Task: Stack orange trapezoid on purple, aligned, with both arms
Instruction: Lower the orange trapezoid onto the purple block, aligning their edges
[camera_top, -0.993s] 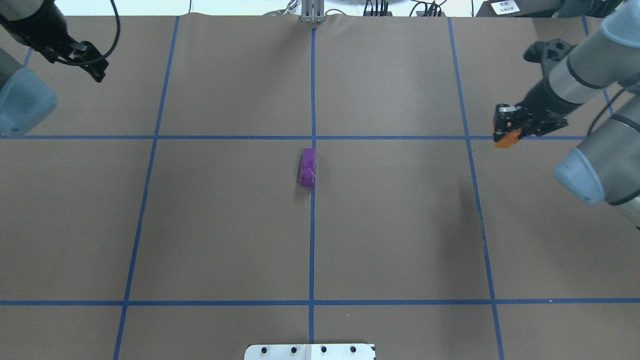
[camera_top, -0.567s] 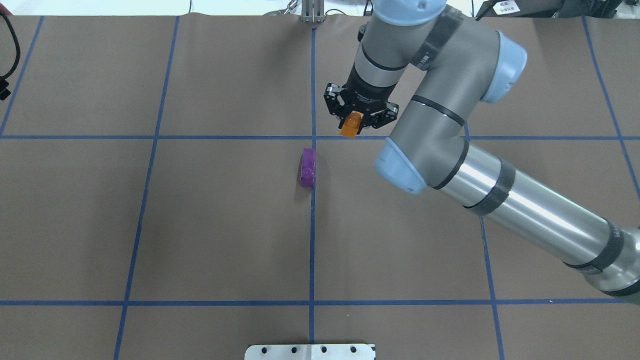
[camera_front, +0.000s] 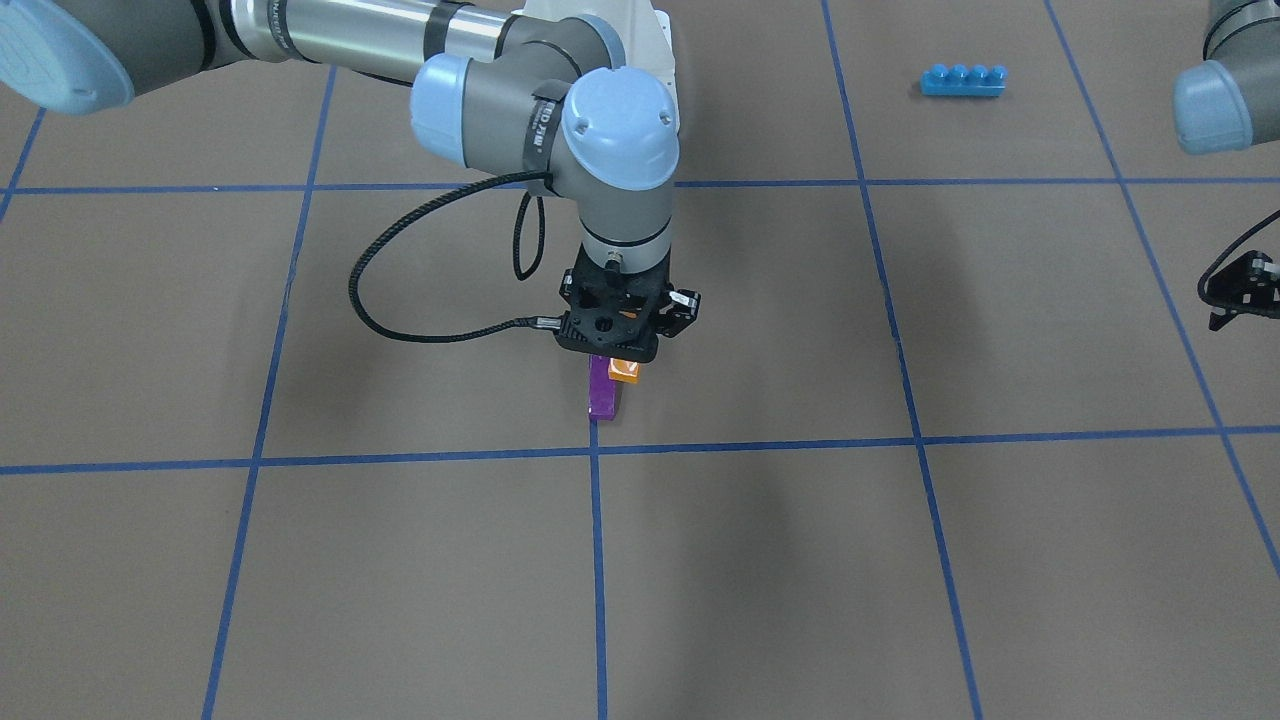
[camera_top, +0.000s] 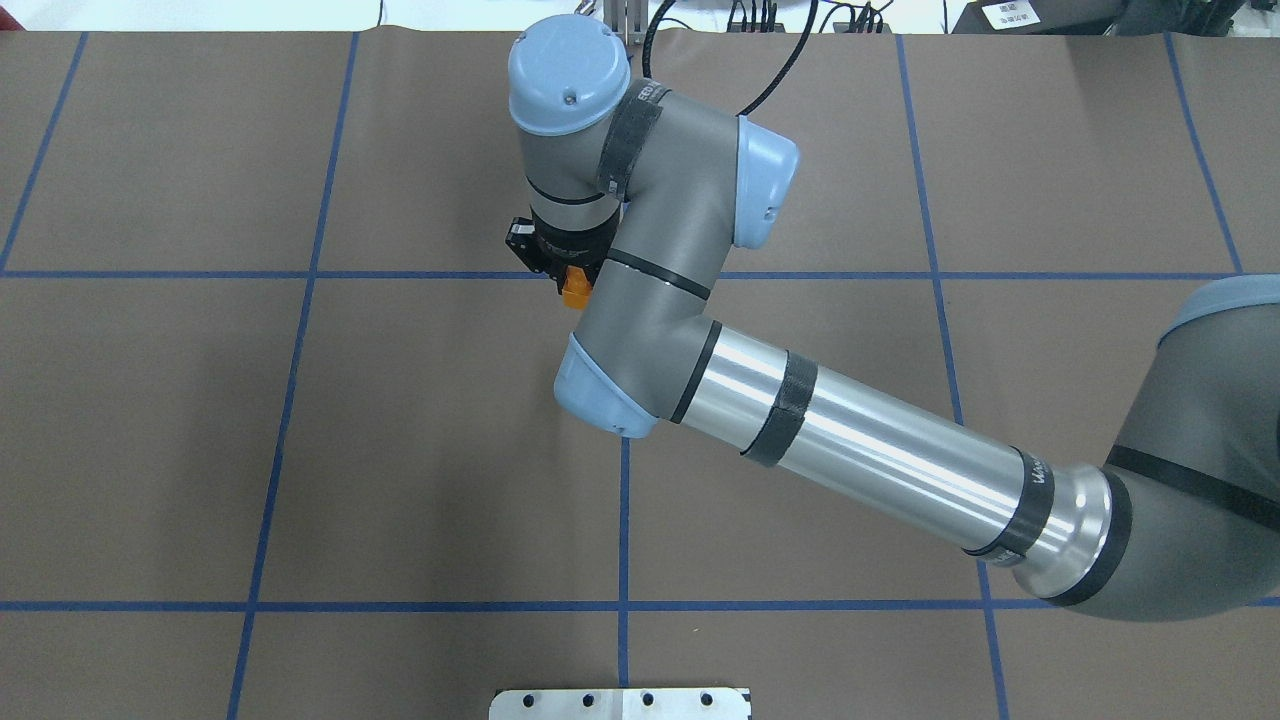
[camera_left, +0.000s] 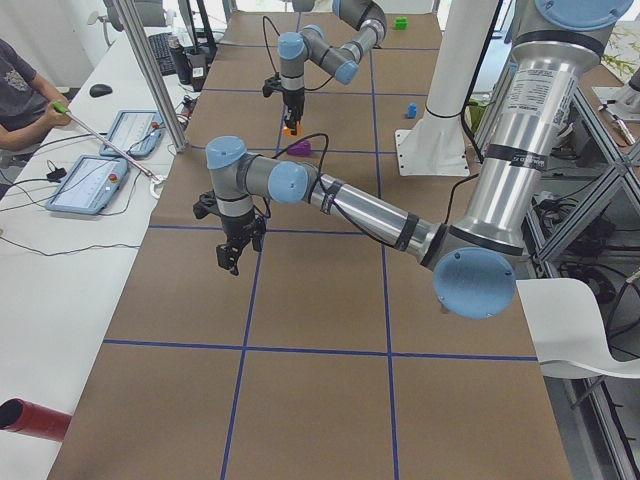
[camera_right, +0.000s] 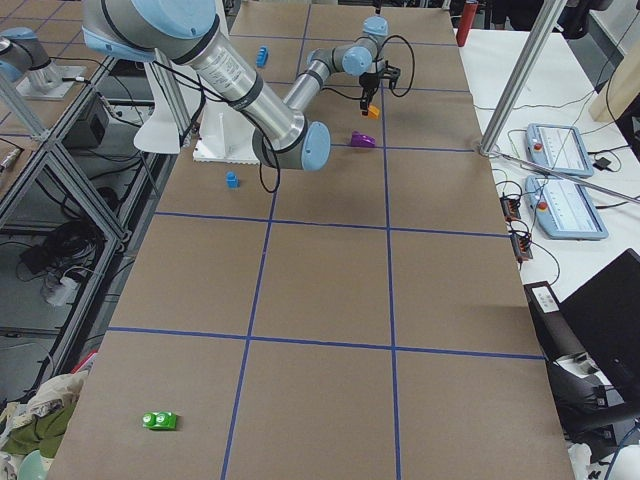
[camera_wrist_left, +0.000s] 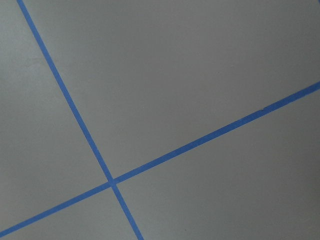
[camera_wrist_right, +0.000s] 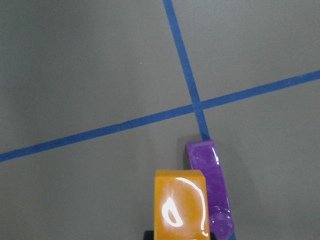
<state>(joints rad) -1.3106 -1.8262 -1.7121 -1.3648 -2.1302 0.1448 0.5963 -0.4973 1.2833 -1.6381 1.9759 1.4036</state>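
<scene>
My right gripper (camera_front: 618, 362) is shut on the orange trapezoid (camera_front: 624, 372) and holds it well above and beside the purple block (camera_front: 603, 395), which lies on the table along the centre tape line. In the right wrist view the orange trapezoid (camera_wrist_right: 180, 210) overlaps the left edge of the purple block (camera_wrist_right: 212, 192); they do not touch. In the overhead view the arm hides the purple block, and only the orange trapezoid (camera_top: 574, 289) shows. My left gripper (camera_front: 1235, 300) hangs empty far off to the side; it is open.
A long blue four-stud brick (camera_front: 962, 80) lies near the robot's base. A small blue block (camera_right: 231, 179) and a green block (camera_right: 160, 421) lie far off. A metal plate (camera_top: 620, 703) sits at the table's near edge. Operator tablets (camera_left: 90, 185) lie beside the table.
My right arm has swung from the table's right side to the centre with the orange trapezoid and now covers the purple block. My left arm has left the overhead view.
</scene>
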